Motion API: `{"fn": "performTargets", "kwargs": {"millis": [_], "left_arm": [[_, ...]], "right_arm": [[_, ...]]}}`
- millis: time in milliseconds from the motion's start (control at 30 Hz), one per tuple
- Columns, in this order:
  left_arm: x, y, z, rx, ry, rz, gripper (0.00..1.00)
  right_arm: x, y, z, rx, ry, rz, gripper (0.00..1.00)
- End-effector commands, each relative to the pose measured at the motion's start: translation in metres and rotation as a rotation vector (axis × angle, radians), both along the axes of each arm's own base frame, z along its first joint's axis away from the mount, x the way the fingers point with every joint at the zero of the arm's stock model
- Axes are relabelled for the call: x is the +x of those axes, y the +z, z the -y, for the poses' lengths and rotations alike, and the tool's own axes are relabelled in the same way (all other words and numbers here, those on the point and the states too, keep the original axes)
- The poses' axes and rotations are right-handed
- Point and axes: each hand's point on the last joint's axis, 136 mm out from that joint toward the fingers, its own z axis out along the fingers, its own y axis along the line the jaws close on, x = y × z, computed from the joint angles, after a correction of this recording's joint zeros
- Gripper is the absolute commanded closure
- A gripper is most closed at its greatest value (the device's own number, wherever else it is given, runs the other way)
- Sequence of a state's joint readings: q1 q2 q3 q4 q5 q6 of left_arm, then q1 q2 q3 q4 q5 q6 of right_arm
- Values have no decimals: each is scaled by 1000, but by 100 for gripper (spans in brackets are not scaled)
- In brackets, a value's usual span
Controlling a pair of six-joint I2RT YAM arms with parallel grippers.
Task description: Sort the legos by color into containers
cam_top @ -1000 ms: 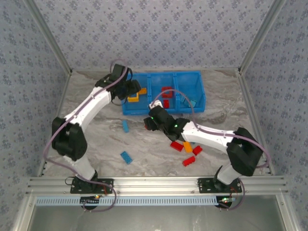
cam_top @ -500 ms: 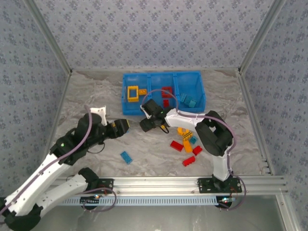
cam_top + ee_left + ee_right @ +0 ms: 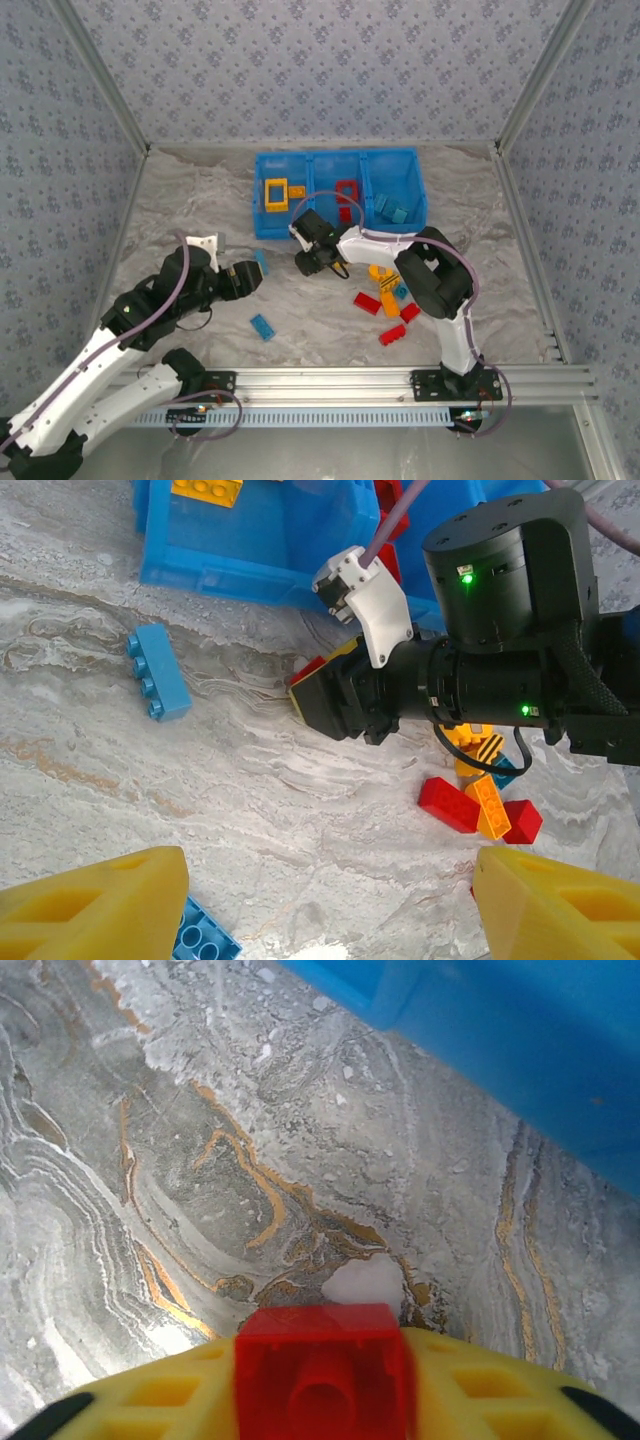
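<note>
Pinching a red lego (image 3: 322,1372) beside the bin (image 3: 520,1060), the right jaws probably needed a lift to the red compartment (image 3: 330,172); left jaws sat wide.

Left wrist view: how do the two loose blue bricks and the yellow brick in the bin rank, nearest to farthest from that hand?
1. Lower blue brick, at the bottom edge, right by the left hand.
2. Upper blue brick, on the table ahead, left side.
3. Yellow brick, inside the blue bin at the top.

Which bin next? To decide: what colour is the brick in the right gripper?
Red brick, clearest in the right wrist view.
</note>
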State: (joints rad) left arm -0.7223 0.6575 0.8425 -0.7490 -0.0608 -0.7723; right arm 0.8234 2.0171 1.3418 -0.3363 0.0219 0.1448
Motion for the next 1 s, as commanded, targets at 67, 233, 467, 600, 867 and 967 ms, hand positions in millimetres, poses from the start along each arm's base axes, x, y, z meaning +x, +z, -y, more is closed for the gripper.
{"fn": "performTargets", "kwargs": {"millis": [67, 233, 467, 600, 867, 967], "left_arm": [[-1, 19, 14, -47, -73, 43, 24], [6, 40, 42, -120, -153, 57, 24], [26, 49, 87, -112, -208, 81, 24], [36, 58, 108, -59, -191, 148, 24], [44, 58, 141, 132, -148, 247, 24], [44, 53, 150, 149, -156, 242, 24]], "right_arm": [[-2, 22, 0, 17, -30, 56, 66], [-4, 74, 38, 89, -162, 147, 67], [45, 111, 87, 163, -348, 167, 67], [83, 102, 88, 200, -419, 101, 67], [126, 84, 70, 235, -476, 0, 66], [132, 70, 67, 219, -503, -33, 65]]}}
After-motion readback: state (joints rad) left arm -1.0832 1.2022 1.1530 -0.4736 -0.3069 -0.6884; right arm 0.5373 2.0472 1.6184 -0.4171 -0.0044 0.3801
